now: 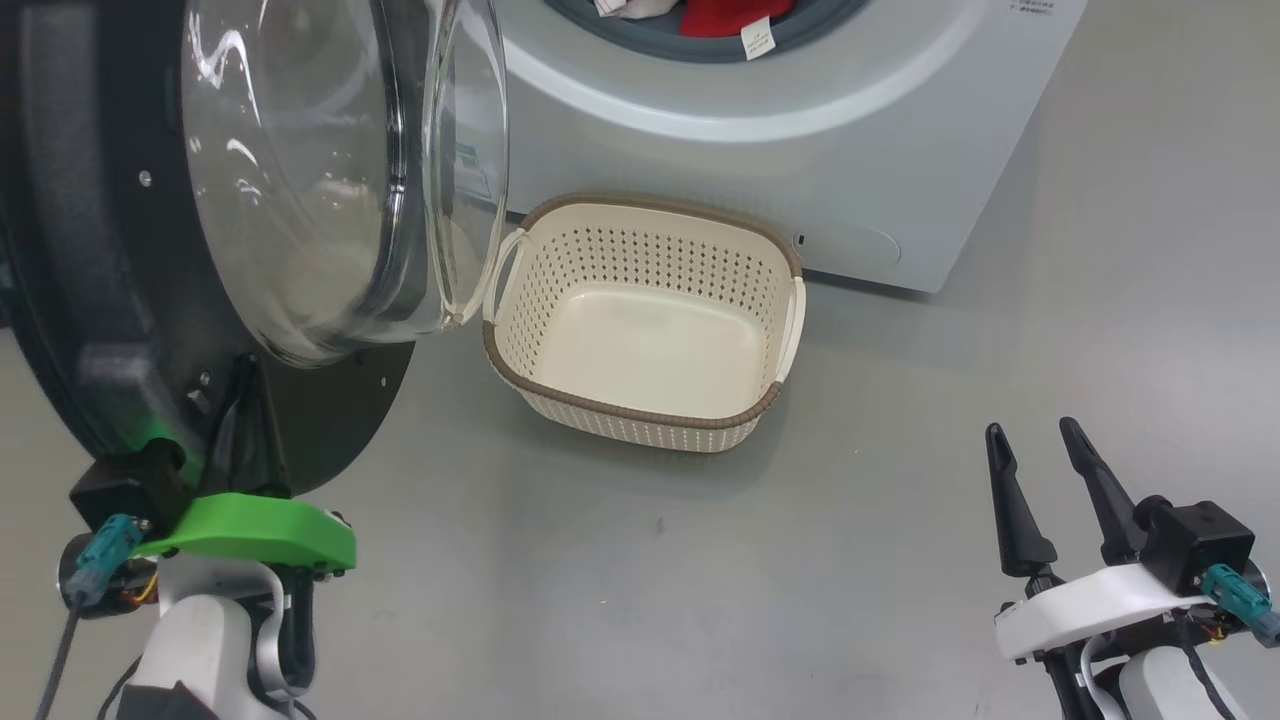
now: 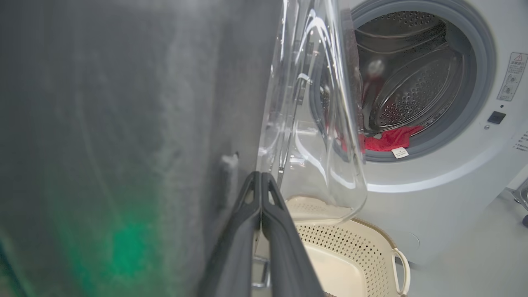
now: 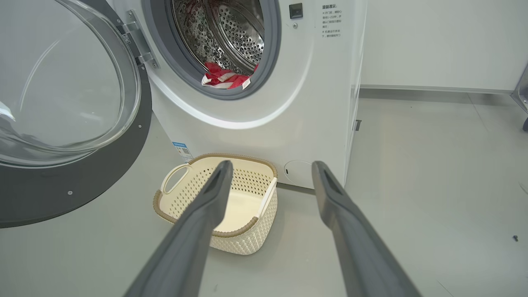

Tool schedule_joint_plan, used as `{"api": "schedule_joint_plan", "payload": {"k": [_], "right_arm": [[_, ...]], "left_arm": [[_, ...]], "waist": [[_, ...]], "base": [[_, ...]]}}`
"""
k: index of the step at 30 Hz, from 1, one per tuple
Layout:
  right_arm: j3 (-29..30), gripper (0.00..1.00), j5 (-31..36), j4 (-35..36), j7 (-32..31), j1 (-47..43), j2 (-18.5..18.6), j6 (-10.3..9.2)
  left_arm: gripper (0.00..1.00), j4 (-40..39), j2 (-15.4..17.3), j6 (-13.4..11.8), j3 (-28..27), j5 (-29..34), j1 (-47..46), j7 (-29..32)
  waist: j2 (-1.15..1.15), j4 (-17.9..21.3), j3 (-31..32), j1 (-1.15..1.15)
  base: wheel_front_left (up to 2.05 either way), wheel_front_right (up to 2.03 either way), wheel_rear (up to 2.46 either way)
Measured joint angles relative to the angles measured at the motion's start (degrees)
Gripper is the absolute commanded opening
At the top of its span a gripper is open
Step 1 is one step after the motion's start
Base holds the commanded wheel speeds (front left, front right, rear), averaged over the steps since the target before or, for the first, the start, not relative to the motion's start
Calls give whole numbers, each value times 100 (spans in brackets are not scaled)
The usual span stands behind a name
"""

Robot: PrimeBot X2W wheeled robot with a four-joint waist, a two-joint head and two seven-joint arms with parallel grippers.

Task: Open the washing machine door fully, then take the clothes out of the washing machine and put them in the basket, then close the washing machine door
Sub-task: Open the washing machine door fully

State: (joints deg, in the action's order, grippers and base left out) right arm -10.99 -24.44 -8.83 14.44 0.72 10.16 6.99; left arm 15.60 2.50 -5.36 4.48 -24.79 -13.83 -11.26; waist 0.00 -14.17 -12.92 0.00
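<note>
One step of three looks nearly done: washing machine door [image 1: 300, 180] swung wide, left gripper [image 2: 261, 178] clenched empty at its inner face. Clothes [image 3: 220, 78] lie inside washing machine [image 1: 750, 150]; basket [image 1: 650, 412] empty below it; right gripper [image 1: 1032, 430] spread, idle.

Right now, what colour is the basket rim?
Brown, with a woven look; the basket rim shows best in the head view.
</note>
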Motion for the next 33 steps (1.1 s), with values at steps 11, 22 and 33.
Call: {"api": "schedule_joint_plan", "payload": {"k": [11, 22, 33], "right_arm": [[-48, 100, -1, 55, 0, 138, 279, 0], [-69, 100, -9, 147, 0, 246, 453, 0], [-81, 100, -23, 211, 0, 333, 627, 0]], "left_arm": [[0, -60, 55, -46, -687, -244, -36, -153], [0, -99, 292, -81, -1196, -347, -164, -194], [0, -99, 645, -91, -1619, -443, -420, -199]], "waist": [[0, -98, -405, 0], [0, -106, -713, 0], [0, -57, -1032, 0]], "base": [[0, 0, 0], [0, 0, 0], [0, 0, 0]]}}
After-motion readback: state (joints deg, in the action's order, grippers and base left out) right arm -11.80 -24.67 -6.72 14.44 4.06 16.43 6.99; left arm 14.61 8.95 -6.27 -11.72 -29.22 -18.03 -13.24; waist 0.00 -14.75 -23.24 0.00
